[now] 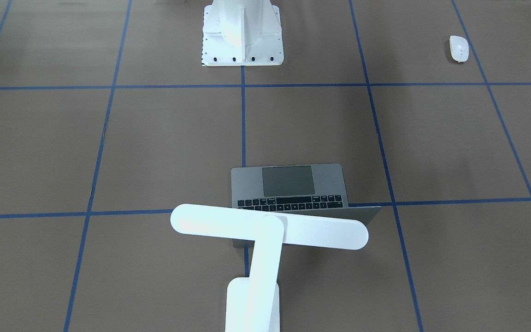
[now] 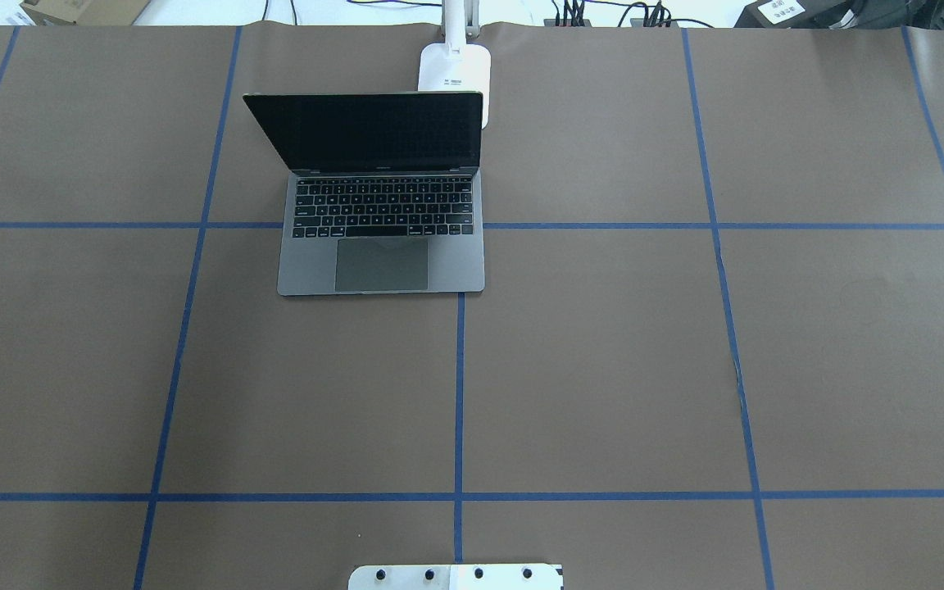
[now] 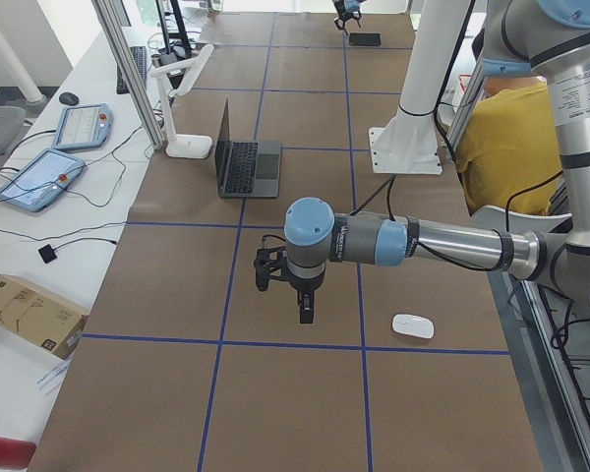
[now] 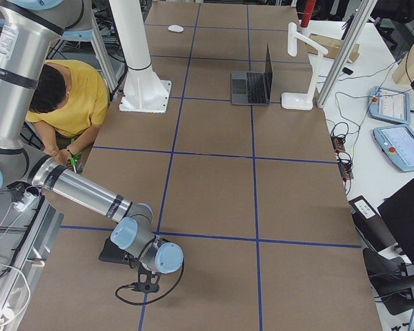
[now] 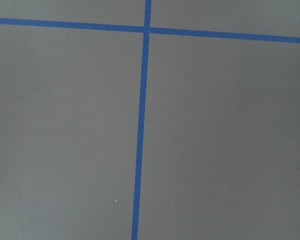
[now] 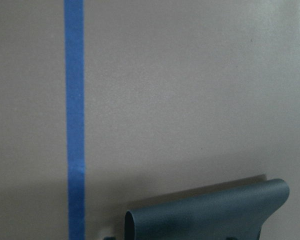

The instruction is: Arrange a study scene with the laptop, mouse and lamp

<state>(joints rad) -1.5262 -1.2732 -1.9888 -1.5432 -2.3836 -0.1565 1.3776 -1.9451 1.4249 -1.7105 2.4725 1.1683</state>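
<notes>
Brown paper table (image 2: 603, 369) with blue tape grid | slim grey metal laptop (image 2: 382, 246) open | white T-shaped desk lamp (image 1: 265, 228) just behind laptop, seemingly placed | small white oval mouse (image 1: 459, 48) well apart from laptop, likely left to place | left gripper (image 3: 304, 313), right gripper (image 4: 147, 284): open and empty

Bright, even overhead light. Shadows on table (image 2: 603, 369) faint and soft-edged. Front view: lamp (image 1: 265, 230) blown out, bluish-white, no surface detail; pedestal (image 1: 242, 32) glaring too. Laptop (image 2: 382, 205) screen black, no reflections. Right wrist view soft: dark sheet (image 6: 210, 210) at bottom blurred, broad shadow beside it. Left wrist view flat, grey cast.
</notes>
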